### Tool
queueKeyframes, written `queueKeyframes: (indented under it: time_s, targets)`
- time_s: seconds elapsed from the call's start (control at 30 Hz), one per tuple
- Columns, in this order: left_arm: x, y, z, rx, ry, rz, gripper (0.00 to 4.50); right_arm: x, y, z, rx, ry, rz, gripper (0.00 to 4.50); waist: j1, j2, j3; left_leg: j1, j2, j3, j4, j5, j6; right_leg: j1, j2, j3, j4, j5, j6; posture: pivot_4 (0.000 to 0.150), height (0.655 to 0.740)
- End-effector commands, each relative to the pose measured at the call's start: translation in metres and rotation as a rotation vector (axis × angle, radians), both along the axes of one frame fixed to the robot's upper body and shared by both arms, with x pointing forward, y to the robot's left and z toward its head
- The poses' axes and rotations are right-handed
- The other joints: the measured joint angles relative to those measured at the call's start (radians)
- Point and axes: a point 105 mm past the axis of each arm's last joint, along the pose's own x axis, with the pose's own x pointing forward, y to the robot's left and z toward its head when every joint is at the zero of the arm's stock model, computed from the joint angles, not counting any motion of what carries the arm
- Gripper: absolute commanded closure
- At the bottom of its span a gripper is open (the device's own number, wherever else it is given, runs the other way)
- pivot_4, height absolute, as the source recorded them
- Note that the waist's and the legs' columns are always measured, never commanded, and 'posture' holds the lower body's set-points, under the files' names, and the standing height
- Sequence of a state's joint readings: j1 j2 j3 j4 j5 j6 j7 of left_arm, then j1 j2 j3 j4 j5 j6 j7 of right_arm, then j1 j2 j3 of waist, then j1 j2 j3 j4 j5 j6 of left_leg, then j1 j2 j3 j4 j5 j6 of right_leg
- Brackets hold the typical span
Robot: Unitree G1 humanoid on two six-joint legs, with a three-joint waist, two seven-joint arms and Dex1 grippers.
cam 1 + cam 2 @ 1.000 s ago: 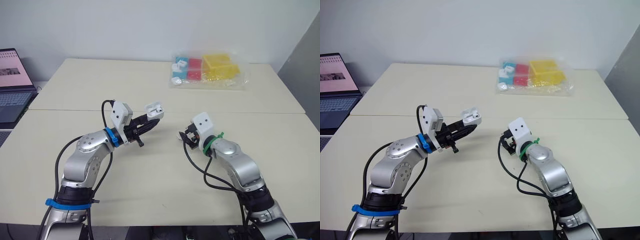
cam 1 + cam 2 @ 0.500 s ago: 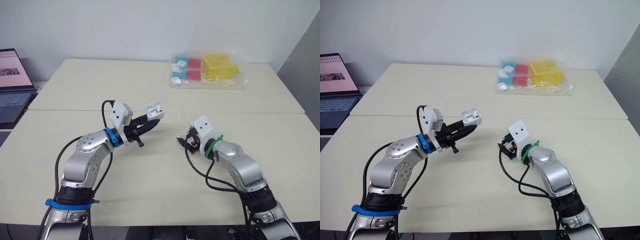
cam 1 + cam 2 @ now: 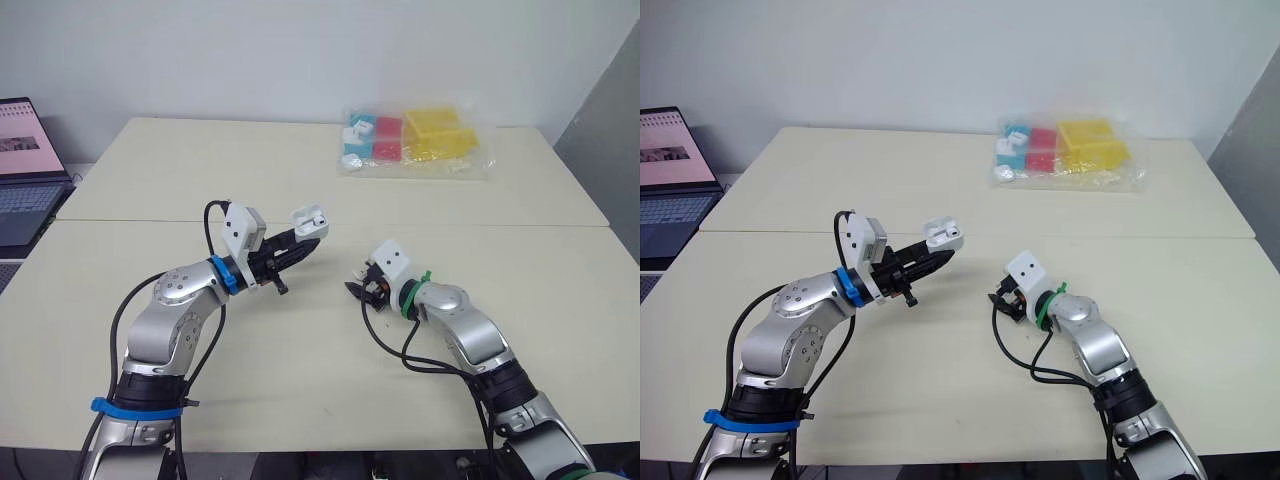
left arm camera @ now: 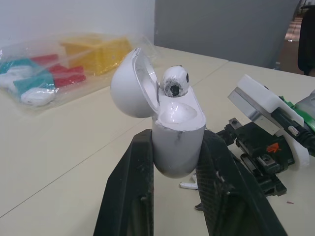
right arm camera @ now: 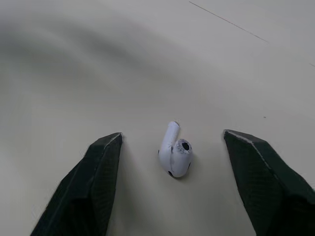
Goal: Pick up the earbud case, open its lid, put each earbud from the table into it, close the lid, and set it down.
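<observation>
A pale table point(image 3: 300, 180) is carrying a plastic bag of coloured boxes point(image 3: 415, 140) at its far side; above the near part the left end effector point(image 3: 305, 243) is gripping the white earbud case point(image 4: 178, 137) upright, lid swung open — one earbud point(image 4: 174, 81) is sitting in it. The right end effector point(image 3: 357, 291) is hanging open just over the table, fingers either side of the second earbud point(image 5: 175, 160) lying there — not touching it.

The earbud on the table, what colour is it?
The earbud is white with a dark spot; right wrist view shows it best.
</observation>
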State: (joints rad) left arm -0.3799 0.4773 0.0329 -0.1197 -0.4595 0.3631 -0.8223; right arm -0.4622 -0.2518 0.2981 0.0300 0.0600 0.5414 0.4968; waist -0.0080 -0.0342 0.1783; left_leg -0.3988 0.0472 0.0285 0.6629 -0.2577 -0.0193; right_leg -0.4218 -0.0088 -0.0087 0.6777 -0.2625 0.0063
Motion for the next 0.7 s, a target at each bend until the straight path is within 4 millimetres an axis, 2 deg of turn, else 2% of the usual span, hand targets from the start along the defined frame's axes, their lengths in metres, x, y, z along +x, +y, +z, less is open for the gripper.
queueKeyframes:
  time_s: [0.03, 0.2, 0.23, 0.3, 0.47, 0.57, 0.7]
  targets:
    - [-0.006, -0.005, 0.012, 0.001, -0.063, -0.025, 3.70, 0.002, 0.001, 0.008, 0.005, -0.037, 0.012, 2.37, 0.000, 0.000, 0.000, 0.000, 0.000, 0.000, 0.000, 0.000, 0.000, 0.000, 0.000, 0.000, 0.000, 0.000, 0.000, 0.150, 0.7400]
    - [-0.006, -0.006, 0.012, 0.000, -0.064, -0.028, 3.70, 0.000, -0.001, 0.008, 0.005, -0.032, 0.014, 4.12, 0.000, 0.000, 0.000, 0.000, 0.000, 0.000, 0.000, 0.000, 0.000, 0.000, 0.000, 0.000, 0.000, 0.000, 0.000, 0.150, 0.7400]
    - [-0.006, -0.006, 0.012, 0.000, -0.064, -0.029, 3.70, -0.002, -0.002, 0.009, 0.005, -0.032, 0.020, 4.24, 0.000, 0.000, 0.000, 0.000, 0.000, 0.000, 0.000, 0.000, 0.000, 0.000, 0.000, 0.000, 0.000, 0.000, 0.000, 0.150, 0.7400]
    - [-0.006, -0.006, 0.012, -0.001, -0.063, -0.029, 3.70, -0.008, -0.007, 0.013, 0.004, -0.035, 0.048, 4.24, 0.000, 0.000, 0.000, 0.000, 0.000, 0.000, 0.000, 0.000, 0.000, 0.000, 0.000, 0.000, 0.000, 0.000, 0.000, 0.150, 0.7400]
    - [-0.007, -0.007, 0.012, 0.001, -0.060, -0.031, 3.70, -0.037, -0.034, 0.019, -0.078, -0.019, 0.209, 4.24, 0.006, 0.000, 0.000, -0.001, 0.000, 0.000, 0.000, 0.000, 0.000, 0.000, -0.003, 0.000, -0.001, 0.000, 0.000, 0.150, 0.7400]
    - [-0.008, -0.007, 0.010, 0.002, -0.055, -0.035, 3.70, -0.061, -0.064, 0.024, -0.200, 0.014, 0.382, 4.24, 0.006, 0.001, 0.001, -0.001, -0.001, 0.001, 0.000, 0.000, 0.000, 0.001, -0.004, 0.000, -0.002, 0.000, 0.001, 0.150, 0.7400]
    - [-0.012, -0.009, 0.009, 0.004, -0.051, -0.039, 3.70, -0.076, -0.093, 0.034, -0.373, 0.007, 0.573, 4.24, 0.004, 0.001, 0.001, 0.000, -0.002, 0.000, 0.000, 0.000, 0.000, 0.002, -0.003, -0.001, -0.003, 0.000, 0.001, 0.150, 0.7400]
